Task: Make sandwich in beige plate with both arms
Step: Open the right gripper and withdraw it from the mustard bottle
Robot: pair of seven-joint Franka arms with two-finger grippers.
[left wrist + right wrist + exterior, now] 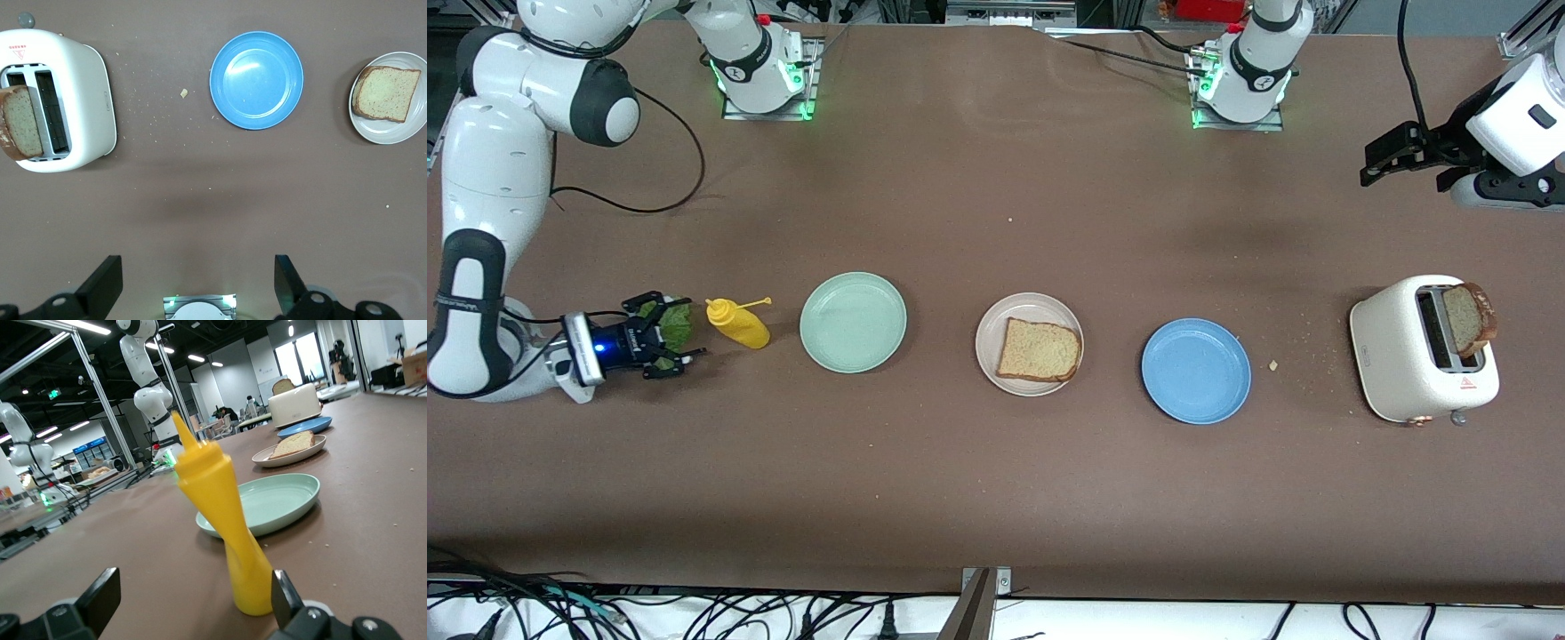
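The beige plate [989, 340] sits mid-table between two other plates, with one brown bread slice [1039, 349] lying flat on it. A second slice [1472, 318] stands up out of the white toaster [1396, 356] at the left arm's end. The green lettuce leaf [669, 320] lies on the table at the right arm's end. My right gripper [685, 331] is low there, open, its fingers either side of the leaf. The right wrist view hides the leaf. My left gripper [1378, 164] hangs open and empty above the table near the toaster and waits.
A yellow squeeze bottle [738, 325] stands just past the right gripper's fingertips, and it shows close up [220, 520] in the right wrist view. The mint-green plate [854, 322] and the blue plate [1196, 371] flank the beige one. Crumbs lie beside the toaster.
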